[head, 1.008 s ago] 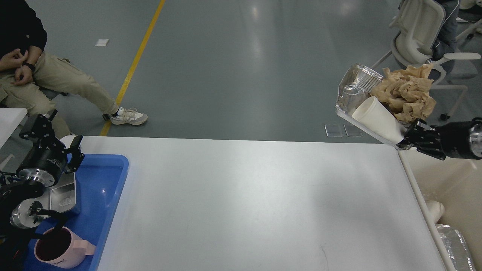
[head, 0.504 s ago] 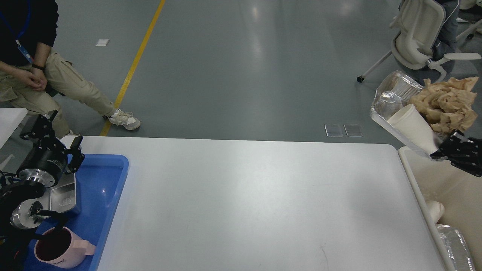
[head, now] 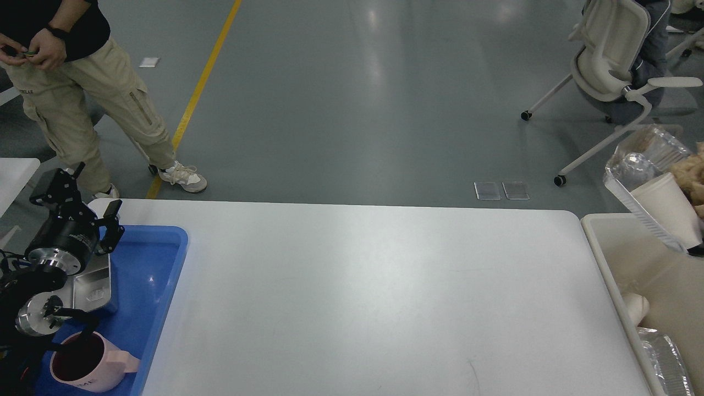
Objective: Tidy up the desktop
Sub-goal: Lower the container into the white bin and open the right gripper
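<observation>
The white desktop fills the middle of the head view and lies bare. At the right edge a foil tray hangs tilted in the air above the cream bin. It carries a white paper cup and crumpled brown paper. Only a dark sliver of my right gripper shows, at the tray's lower corner, holding it. My left gripper stands open over the far end of the blue tray, with nothing between its fingers.
In the blue tray sit a steel box and a pink mug. The cream bin holds a white cup and crushed foil. A person stands at the far left; an office chair is far right.
My right gripper has carried the foil tray with its cup and paper rightward and down, from beyond the table's corner to over the bin. The person has stood up. The left arm has stayed still.
</observation>
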Controlling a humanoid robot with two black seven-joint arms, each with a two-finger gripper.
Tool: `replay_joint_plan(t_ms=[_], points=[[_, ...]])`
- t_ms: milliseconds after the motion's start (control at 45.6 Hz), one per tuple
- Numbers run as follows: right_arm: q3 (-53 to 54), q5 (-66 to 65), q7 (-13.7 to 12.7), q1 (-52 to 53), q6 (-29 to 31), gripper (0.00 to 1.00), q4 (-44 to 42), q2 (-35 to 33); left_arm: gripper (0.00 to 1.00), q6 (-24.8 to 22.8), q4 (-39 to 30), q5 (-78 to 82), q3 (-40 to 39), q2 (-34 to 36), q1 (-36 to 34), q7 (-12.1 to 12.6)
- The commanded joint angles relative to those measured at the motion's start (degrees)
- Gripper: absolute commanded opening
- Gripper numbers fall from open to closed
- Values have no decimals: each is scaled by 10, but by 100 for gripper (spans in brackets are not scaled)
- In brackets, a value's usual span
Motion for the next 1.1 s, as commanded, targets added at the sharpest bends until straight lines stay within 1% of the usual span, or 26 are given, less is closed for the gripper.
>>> replay_joint_plan(t_ms=[0, 132, 548, 570, 592, 614, 636, 679, 701, 811, 1074], points=[[0, 15, 1, -18, 0, 0, -38, 0, 97, 0, 0, 1, 0, 1, 4, 0], [0, 30, 9, -39, 1, 0, -62, 0, 97, 0, 0, 0, 0, 0, 5, -1], [-4, 88, 9, -81, 1, 0, -135, 18, 97, 0, 0, 1, -1, 0, 17, -2], [-3, 88, 9, -81, 0, 5, -142, 23, 97, 0, 0, 1, -1, 0, 17, -2], [-2, 88, 9, -81, 0, 15, -150, 27, 97, 0, 0, 1, -1, 0, 17, -2], [0, 88, 9, -81, 0, 28, -159, 34, 97, 0, 0, 1, -1, 0, 17, -2], [0, 88, 9, -81, 0, 46, -169, 40, 97, 0, 0, 1, -1, 0, 17, -3], [1, 93, 8, -81, -3, 98, -191, 56, 97, 0, 0, 0, -1, 1, 17, -2], [2, 98, 8, -79, -5, 100, -203, 64, 97, 0, 0, 1, -1, 1, 17, -2], [0, 123, 8, -82, -3, 100, -235, 89, 97, 0, 0, 1, -1, 3, 17, -2], [1, 127, 6, -82, -6, 100, -239, 109, 97, -2, 0, 1, -1, 5, 17, -2]])
